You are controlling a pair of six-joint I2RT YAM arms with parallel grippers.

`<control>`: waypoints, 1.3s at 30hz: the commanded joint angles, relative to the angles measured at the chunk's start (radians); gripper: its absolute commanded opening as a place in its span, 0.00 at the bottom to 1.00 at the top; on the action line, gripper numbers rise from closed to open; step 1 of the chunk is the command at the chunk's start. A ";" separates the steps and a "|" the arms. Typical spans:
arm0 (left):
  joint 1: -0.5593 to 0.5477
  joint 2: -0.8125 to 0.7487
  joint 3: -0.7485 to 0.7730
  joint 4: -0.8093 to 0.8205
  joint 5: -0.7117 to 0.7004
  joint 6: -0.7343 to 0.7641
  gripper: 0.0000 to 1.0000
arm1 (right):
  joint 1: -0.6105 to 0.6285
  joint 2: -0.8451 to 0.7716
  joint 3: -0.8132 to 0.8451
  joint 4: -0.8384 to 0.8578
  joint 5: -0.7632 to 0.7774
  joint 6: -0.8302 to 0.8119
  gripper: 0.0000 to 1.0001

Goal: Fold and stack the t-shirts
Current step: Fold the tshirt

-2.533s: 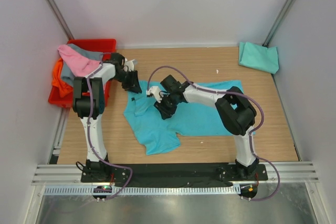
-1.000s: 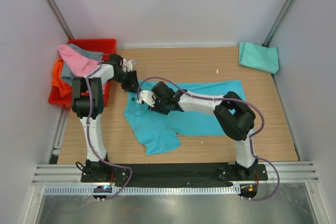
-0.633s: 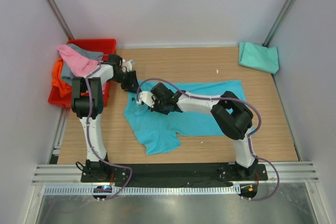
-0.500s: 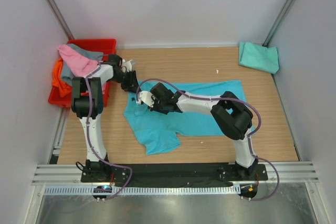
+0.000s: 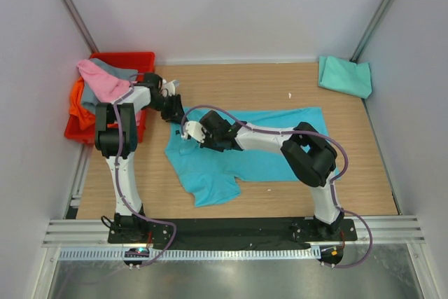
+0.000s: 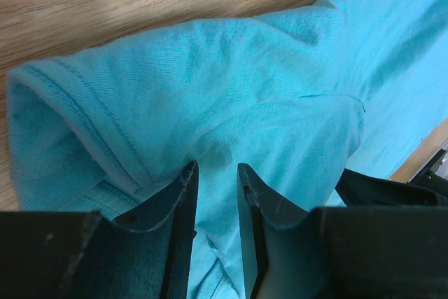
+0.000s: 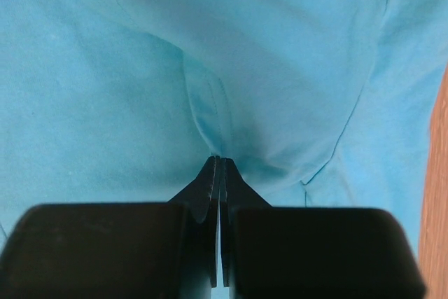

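Observation:
A bright turquoise t-shirt point(image 5: 266, 148) lies spread out and rumpled on the wooden table. My left gripper point(image 5: 175, 115) is at the shirt's far left corner. In the left wrist view its fingers point(image 6: 215, 167) are partly open over this turquoise cloth point(image 6: 231, 82), with a hemmed sleeve edge just to the left. My right gripper point(image 5: 198, 138) is low on the shirt's left part. In the right wrist view its jaws point(image 7: 219, 159) are shut and pinch a small ridge of the cloth point(image 7: 210, 103). A paler mint-teal t-shirt point(image 5: 344, 75) lies folded at the back right corner.
A red crate point(image 5: 126, 57) stands at the back left, beside the left arm, with pink point(image 5: 105, 82), grey point(image 5: 120, 71) and orange point(image 5: 80, 103) shirts heaped in it and hanging over its side. White walls close in the table on three sides.
The right gripper has slid slightly left on the turquoise shirt and its jaws have closed onto a pinch of cloth. The left gripper has hardly moved.

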 commanded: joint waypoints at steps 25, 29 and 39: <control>0.022 -0.024 -0.016 -0.007 0.010 0.000 0.31 | 0.059 -0.159 -0.002 -0.121 -0.087 0.050 0.43; 0.022 -0.042 -0.018 -0.007 0.013 -0.001 0.31 | -0.010 -0.193 -0.013 -0.067 -0.073 0.105 0.45; 0.024 -0.053 -0.016 -0.010 0.005 0.000 0.31 | -0.547 -0.164 0.118 -0.061 -0.382 0.381 0.66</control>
